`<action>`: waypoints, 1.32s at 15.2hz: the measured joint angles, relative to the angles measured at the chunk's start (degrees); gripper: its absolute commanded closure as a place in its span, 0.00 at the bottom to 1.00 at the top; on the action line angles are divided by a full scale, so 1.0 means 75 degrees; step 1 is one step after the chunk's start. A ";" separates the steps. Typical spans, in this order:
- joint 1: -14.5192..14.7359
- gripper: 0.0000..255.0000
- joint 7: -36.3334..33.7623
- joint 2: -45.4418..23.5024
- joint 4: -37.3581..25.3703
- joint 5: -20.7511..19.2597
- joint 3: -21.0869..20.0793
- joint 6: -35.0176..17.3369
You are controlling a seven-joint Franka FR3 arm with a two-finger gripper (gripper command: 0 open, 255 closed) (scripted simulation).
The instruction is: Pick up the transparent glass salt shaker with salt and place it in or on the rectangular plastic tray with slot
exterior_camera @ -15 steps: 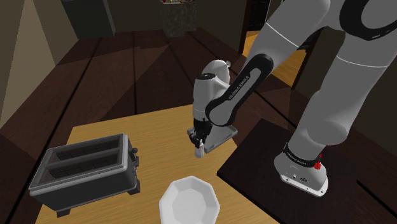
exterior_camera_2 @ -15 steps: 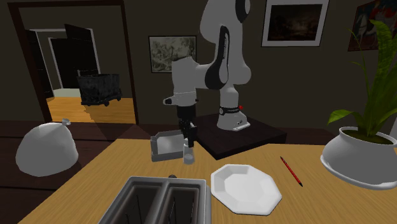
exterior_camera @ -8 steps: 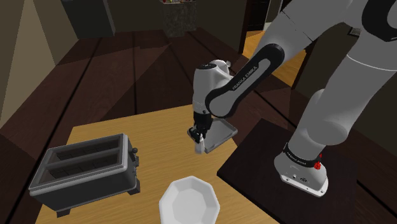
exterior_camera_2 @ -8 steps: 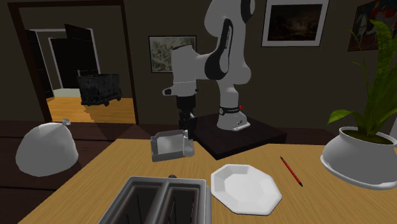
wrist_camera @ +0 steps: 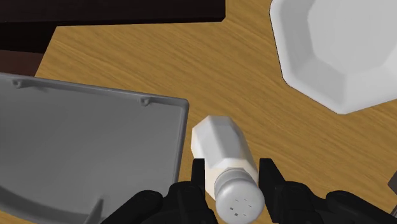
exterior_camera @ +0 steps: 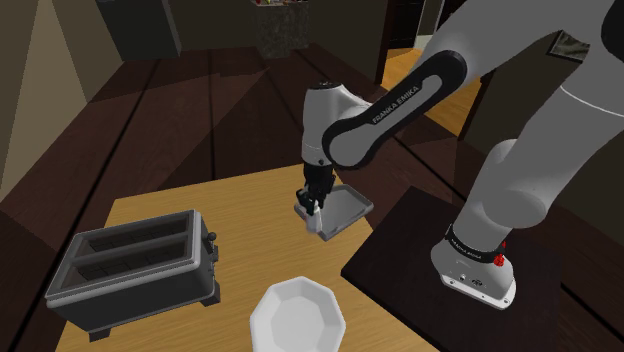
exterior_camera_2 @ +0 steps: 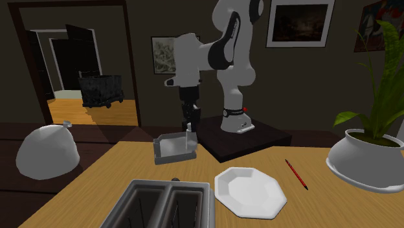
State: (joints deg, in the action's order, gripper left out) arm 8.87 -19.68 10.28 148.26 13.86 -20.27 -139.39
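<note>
Where your arm reached down at the centre of the shoulder view, the tool was clamped on the salt shaker, with one black finger on each side just below its perforated cap. The shaker, pale in the body, stood upright in that grip, just beside the corner of the grey rectangular tray and not inside it. I could not tell whether its base touched the wooden worktop. A white octagonal plate lay at the shoulder view's bottom centre, and a toaster at its lower left.
</note>
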 measured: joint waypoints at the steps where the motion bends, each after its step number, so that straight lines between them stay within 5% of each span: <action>1: 0.0000 1.00 0.0022 0.0113 -0.0020 0.0018 0.0022 0.0132; 13: 0.0017 1.00 -0.0006 0.1021 -0.0553 0.0049 0.0179 0.1562; 20: -0.0497 1.00 0.1104 0.1529 -0.0550 -0.0238 0.1065 0.2223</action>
State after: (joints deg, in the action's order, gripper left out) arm 5.14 -11.40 21.75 144.13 12.07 -12.28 -122.72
